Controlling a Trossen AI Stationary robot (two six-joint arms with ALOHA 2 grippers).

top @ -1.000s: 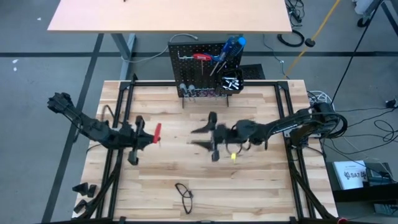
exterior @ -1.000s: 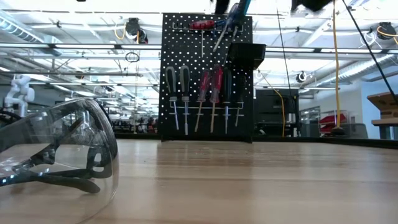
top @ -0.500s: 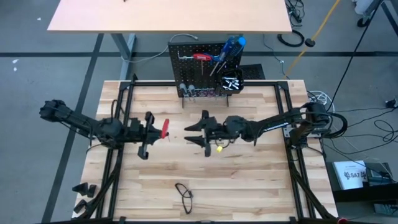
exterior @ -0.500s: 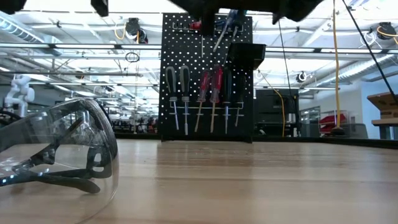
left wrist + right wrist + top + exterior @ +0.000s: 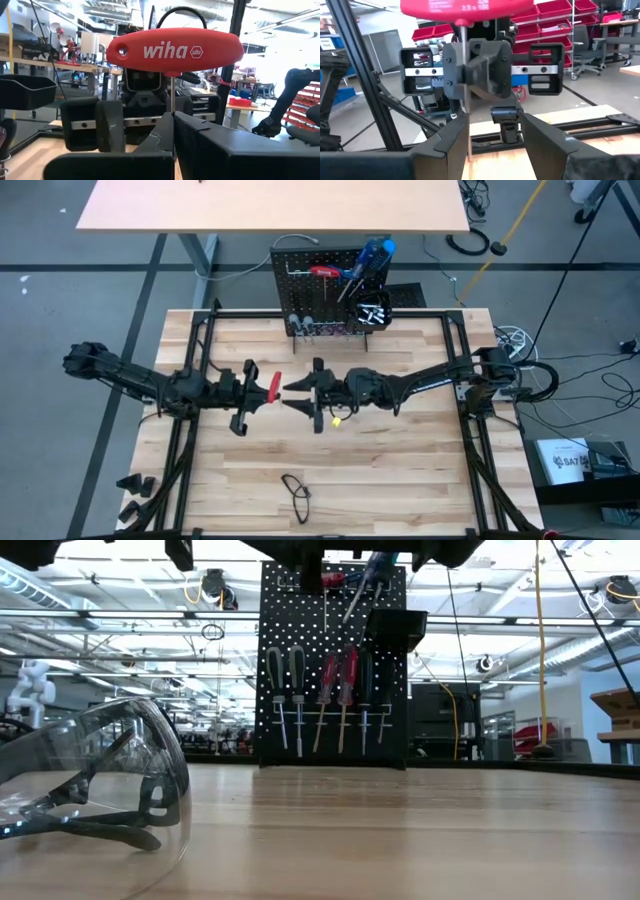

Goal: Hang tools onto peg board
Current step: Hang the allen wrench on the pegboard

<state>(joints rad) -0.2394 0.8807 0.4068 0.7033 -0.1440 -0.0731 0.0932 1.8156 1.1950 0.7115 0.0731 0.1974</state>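
A red T-handle key (image 5: 175, 47) with a thin metal shaft stands upright above the middle of the table, with my left gripper (image 5: 173, 120) shut on it. In the high view the key (image 5: 272, 385) is a red bar at my left gripper's (image 5: 258, 390) tip. My right gripper (image 5: 292, 394) faces it from the table's right, open. In the right wrist view the shaft's lower part (image 5: 468, 135) shows inside my right gripper's (image 5: 495, 145) gap, close beside one finger. The peg board (image 5: 330, 290) stands at the far edge with several tools hung on it. My left gripper pinches the key's thin shaft (image 5: 172, 102) between its two fingers, some way below the red handle. The fingers come level from the table's left and lie across the shaft. The key stands upright, handle on top, lifted clear of the table, its lower end free below the fingers.
Clear safety glasses (image 5: 296, 495) lie near the table's front edge and loom large in the low view (image 5: 90, 780). A small black bin (image 5: 372, 312) hangs on the peg board's right side. Bare wood lies between the grippers and the peg board.
My left gripper has carried the red key toward the table's right, still shut on it. My right gripper has moved toward the table's left, toward the key, staying open. The two grippers now stand close together at the table's middle.
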